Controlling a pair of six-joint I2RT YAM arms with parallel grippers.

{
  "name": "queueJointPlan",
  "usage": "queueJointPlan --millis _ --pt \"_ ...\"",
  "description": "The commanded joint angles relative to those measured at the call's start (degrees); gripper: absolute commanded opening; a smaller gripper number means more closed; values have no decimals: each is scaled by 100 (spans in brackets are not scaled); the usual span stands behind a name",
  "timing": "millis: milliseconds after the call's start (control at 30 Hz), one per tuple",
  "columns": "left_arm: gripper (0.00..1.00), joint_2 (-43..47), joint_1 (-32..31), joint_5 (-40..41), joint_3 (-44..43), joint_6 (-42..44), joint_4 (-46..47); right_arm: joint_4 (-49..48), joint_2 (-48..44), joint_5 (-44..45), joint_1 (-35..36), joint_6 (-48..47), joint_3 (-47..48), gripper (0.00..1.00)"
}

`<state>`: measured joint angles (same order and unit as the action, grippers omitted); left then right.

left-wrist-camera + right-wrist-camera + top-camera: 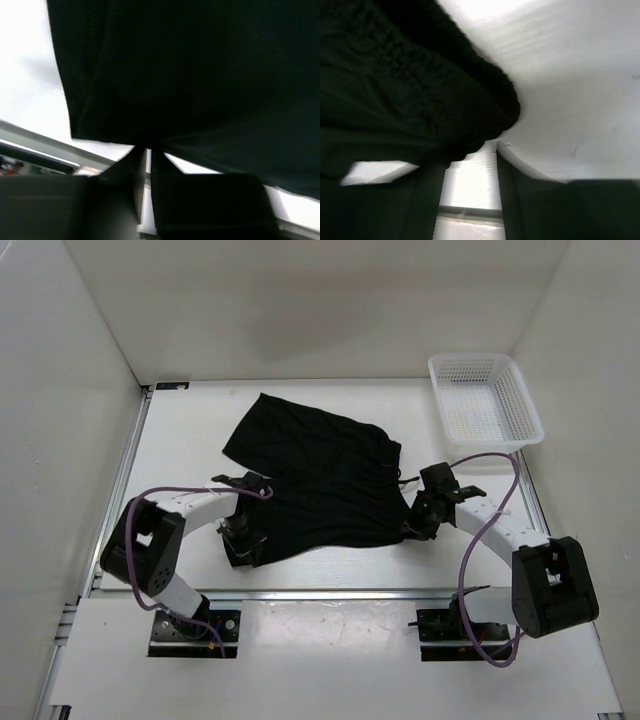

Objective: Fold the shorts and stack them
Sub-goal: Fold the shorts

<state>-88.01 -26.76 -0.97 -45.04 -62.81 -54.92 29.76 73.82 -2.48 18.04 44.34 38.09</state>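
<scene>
The black shorts [318,470] lie spread flat across the middle of the table. My left gripper [243,540] is at their near left corner. In the left wrist view its fingers [165,170] almost meet, and the fabric [190,75] bunches into the left gripper [147,149] with creases fanning out from the pinch. My right gripper [418,525] is at the near right edge of the shorts. In the right wrist view the right gripper [485,150] stands open with bright table between its fingers, and the gathered waistband [420,85] lies over the left fingertip.
A white mesh basket [527,410] stands at the far right corner. White walls close in the table on the left, back and right. A metal rail [330,592] runs across the table, between the shorts and both arm bases.
</scene>
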Motion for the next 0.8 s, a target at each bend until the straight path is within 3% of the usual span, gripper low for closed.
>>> queueJointPlan --millis 0,67,100,367,400,433,467,500,533,567,633,667,700,767 --pt "10 -523 -13 360 -206 92 411 -278 106 -165 15 137 85 24" --pt "10 -700 91 492 -400 216 316 -86 106 -25 15 137 147 4" --pt "10 -700 145 684 -601 277 89 11 106 28 15 137 207 0" --pt "10 565 356 1143 -849 401 -677 1023 -1159 459 15 145 -160 0" --pt "10 618 356 1056 -779 401 -757 1075 -1238 407 15 215 -239 6" --pt "10 670 356 942 -726 401 -757 1076 -1369 354 15 216 -319 24" --pt "10 732 356 880 -674 401 -757 1076 -1423 301 15 268 -467 34" --pt "16 732 356 810 -673 401 -757 1076 -1423 301 15 338 -521 45" --pt "25 732 356 705 -525 401 -757 1076 -1493 301 15 339 -521 67" --pt "33 785 356 652 -472 401 -757 1076 -1546 301 15 391 -591 77" --pt "60 785 356 651 -384 401 -705 1129 -1546 379 15 444 -592 85" --pt "89 785 356 599 -305 401 -705 1129 -1546 432 15 444 -592 85" --pt "95 785 356 598 -304 401 -705 1129 -1546 433 15 444 -531 85" --pt "98 785 356 493 -155 339 -643 1129 -1546 433 15 444 -478 85"
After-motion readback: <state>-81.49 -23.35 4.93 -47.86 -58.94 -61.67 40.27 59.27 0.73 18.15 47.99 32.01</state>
